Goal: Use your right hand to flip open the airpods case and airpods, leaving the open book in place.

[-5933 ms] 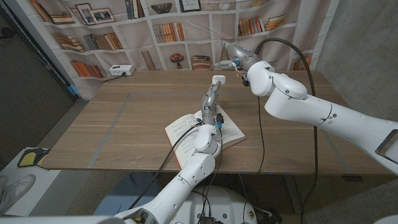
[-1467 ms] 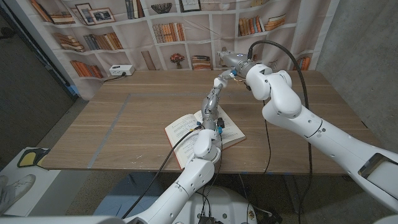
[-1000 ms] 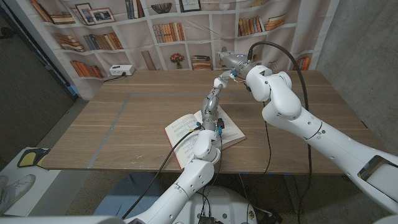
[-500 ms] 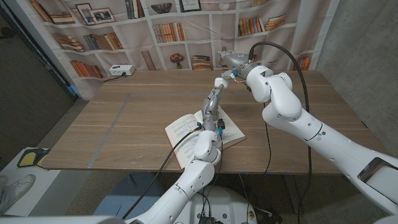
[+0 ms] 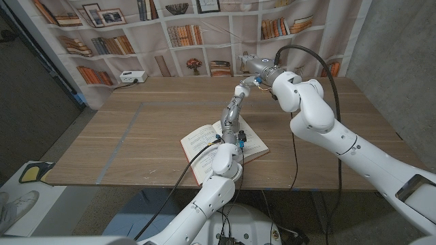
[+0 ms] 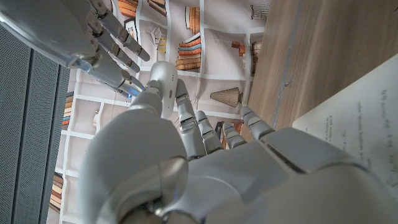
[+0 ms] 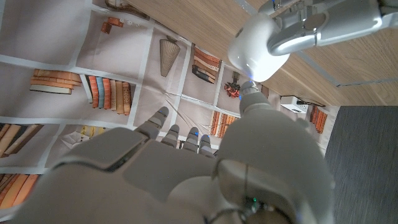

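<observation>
- The open book (image 5: pixel 225 141) lies near the table's front edge, pages up, askew on the wooden table (image 5: pixel 136 136); the left forearm rises from just above it, so the book looks undisturbed, as the task wants.
- The left hand (image 5: pixel 233 109) stands above the book, reaching up and away from the robot, and holds the white AirPods case (image 5: pixel 239 88) aloft at its fingertips. In the left wrist view the case (image 6: pixel 163 84) sits pinched at the ends of the left hand's fingers (image 6: pixel 186 118).
- Just beyond, the right hand (image 5: pixel 253 71) comes in from the far side of the case. In the right wrist view a fingertip (image 7: pixel 252 93) of this hand touches the underside of the rounded case (image 7: pixel 255 53); its other fingers look loosely spread and grip nothing.
- The case seems closed: no lid gap or earbuds are apparent, though the case is small and partly covered by fingers, so I cannot be sure.
- Judging from this, the approach is done and contact made; what is left is the flip itself, prying the lid up with the right hand while the left hand steadies the body.
- Behind the table hangs a printed bookshelf backdrop (image 5: pixel 170 34).
</observation>
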Robot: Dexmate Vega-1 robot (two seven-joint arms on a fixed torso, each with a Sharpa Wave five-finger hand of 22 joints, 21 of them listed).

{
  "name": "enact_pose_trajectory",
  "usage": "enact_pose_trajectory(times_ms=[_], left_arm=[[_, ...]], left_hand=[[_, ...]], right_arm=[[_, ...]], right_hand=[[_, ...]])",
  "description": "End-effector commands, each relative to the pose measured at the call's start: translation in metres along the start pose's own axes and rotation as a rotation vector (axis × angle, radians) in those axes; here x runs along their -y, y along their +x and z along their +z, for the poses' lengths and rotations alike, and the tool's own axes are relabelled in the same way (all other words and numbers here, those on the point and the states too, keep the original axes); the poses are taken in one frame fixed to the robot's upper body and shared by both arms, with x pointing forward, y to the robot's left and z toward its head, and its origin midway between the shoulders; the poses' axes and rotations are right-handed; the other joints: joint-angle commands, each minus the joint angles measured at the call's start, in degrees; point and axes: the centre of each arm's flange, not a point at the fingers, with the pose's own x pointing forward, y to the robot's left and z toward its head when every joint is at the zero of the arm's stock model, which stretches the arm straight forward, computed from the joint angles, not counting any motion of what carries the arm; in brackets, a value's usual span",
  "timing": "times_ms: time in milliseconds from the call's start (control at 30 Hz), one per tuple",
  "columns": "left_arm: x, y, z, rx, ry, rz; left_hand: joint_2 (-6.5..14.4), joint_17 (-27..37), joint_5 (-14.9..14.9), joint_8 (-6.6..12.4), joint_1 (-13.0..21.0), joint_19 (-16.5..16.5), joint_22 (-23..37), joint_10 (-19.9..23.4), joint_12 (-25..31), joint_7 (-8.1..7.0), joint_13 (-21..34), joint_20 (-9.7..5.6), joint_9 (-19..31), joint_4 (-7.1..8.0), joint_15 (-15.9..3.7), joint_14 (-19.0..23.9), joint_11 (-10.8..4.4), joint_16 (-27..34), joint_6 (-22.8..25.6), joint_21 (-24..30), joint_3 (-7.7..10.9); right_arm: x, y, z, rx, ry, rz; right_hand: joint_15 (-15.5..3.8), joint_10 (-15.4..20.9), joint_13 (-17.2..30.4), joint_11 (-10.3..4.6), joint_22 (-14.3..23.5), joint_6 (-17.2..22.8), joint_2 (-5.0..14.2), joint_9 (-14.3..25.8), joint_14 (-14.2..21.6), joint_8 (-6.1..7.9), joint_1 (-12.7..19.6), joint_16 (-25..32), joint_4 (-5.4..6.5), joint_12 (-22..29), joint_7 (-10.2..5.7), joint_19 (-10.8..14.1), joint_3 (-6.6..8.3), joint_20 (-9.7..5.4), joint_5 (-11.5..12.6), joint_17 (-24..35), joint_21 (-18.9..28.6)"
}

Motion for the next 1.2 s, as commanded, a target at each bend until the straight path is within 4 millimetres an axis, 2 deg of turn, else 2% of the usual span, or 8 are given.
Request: enact_pose_trajectory(times_ms=[33,167,367,533,800,867,933,1200], left_arm=[[0.0018,0.0006,-0.0028,-0.007,0.004,-0.005],[0.0014,0.0,-0.0025,-0.005,0.003,-0.002],[0.0015,-0.0007,-0.0018,-0.004,0.003,-0.004],[0.0017,-0.0004,-0.0012,-0.003,0.002,-0.006],[0.002,0.0006,-0.0007,-0.002,0.0,-0.01],[0.0019,0.0007,-0.0009,-0.004,0.001,-0.011],[0.0018,0.0007,-0.0009,-0.005,0.001,-0.012],[0.0015,0.0006,0.0007,0.003,0.002,-0.016]], left_hand=[[0.2,0.2,0.5,0.3,-0.3,0.2,0.3,0.1,-0.1,-4.58,0.2,-0.05,0.2,0.38,-0.28,0.5,-0.15,0.0,4.9,0.2,0.05],[0.2,0.2,0.6,0.31,-0.3,0.2,0.3,0.1,-0.1,-4.57,0.2,-0.05,0.2,0.37,-0.29,0.5,-0.08,-0.1,5.0,0.2,0.06],[0.2,0.2,0.6,0.25,-0.3,0.2,0.3,0.1,-0.1,-4.52,0.2,-0.02,0.3,0.4,-0.3,0.5,-0.1,-0.1,4.8,0.2,0.06],[0.2,0.2,0.6,0.27,-0.4,0.2,0.3,0.1,-0.1,-4.52,0.2,-0.03,0.3,0.43,-0.33,0.5,-0.12,0.0,4.9,0.2,0.07],[0.1,0.2,0.6,0.3,-0.4,0.2,0.3,0.1,-0.1,-4.53,0.2,-0.09,0.3,0.42,-0.34,0.5,-0.12,-0.1,4.9,0.2,0.09],[0.1,0.2,0.6,0.29,-0.4,0.2,0.3,0.2,-0.1,-4.51,0.2,-0.08,0.3,0.44,-0.32,0.5,-0.09,-0.1,4.9,0.2,0.08],[0.1,0.2,0.6,0.29,-0.4,0.2,0.3,0.2,-0.1,-4.48,0.2,-0.07,0.3,0.44,-0.36,0.5,-0.12,-0.1,4.9,0.2,0.09],[0.1,0.2,0.6,0.31,-0.4,0.2,0.3,0.2,-0.1,-4.58,0.2,-0.11,0.3,0.45,-0.32,0.5,-0.23,-0.1,5.0,0.2,0.1]], right_arm=[[-0.0016,-0.0019,-0.0018,-0.002,0.006,0.001],[-0.0038,-0.0006,-0.0021,-0.007,-0.003,0.006],[-0.0054,0.0003,-0.0023,-0.008,-0.009,0.009],[-0.0067,0.0002,-0.002,-0.011,-0.024,0.019],[-0.0079,0.0004,-0.0028,-0.022,-0.037,0.029],[-0.0079,0.0004,-0.0026,-0.023,-0.037,0.026],[-0.008,0.0004,-0.0024,-0.023,-0.037,0.026],[-0.0107,0.0026,-0.0008,-0.037,-0.046,0.022]], right_hand=[[-1.84,0.0,0.2,0.58,0.0,-0.3,-0.81,0.2,-7.4,-0.17,-1.4,0.2,0.54,0.2,0.73,0.1,-0.8,0.82,0.1,0.2,0.1],[-1.89,0.0,0.2,0.58,0.0,-0.3,-1.48,0.2,-7.4,-0.16,-1.7,0.2,0.41,0.2,0.85,0.1,-1.21,0.71,0.2,0.2,0.1],[-2.18,0.0,0.1,0.23,0.0,-0.4,-2.11,0.2,-7.3,-0.14,-1.0,0.2,-0.46,0.1,0.51,0.1,-1.23,0.24,0.4,0.1,0.1],[-2.48,-0.3,0.1,-0.06,0.0,-0.7,-1.99,0.2,-7.5,-0.15,0.4,0.1,-1.51,0.0,0.15,-0.1,-0.74,-0.05,0.5,0.0,0.1],[-2.46,-0.8,0.1,-0.05,0.0,-1.2,-2.03,0.2,-7.8,-0.25,1.6,-0.1,-2.45,-0.1,0.09,-0.3,-0.36,-0.21,0.5,0.0,0.0],[-1.98,-0.8,0.1,0.34,0.0,-1.3,-1.98,0.2,-7.8,-0.22,2.5,-0.1,-3.08,-0.1,0.52,-0.2,-0.07,0.38,0.5,-0.1,0.1],[-1.99,-0.8,0.1,0.13,0.0,-1.3,-1.93,0.2,-7.8,-0.18,3.2,-0.1,-3.52,-0.1,0.49,-0.2,0.16,0.35,0.5,-0.1,0.1],[-2.57,-0.6,0.1,-0.33,0.0,-1.1,-0.79,0.2,-7.4,0.05,5.8,0.1,-4.58,0.1,0.07,0.1,1.45,-0.59,0.5,-0.1,0.2]])
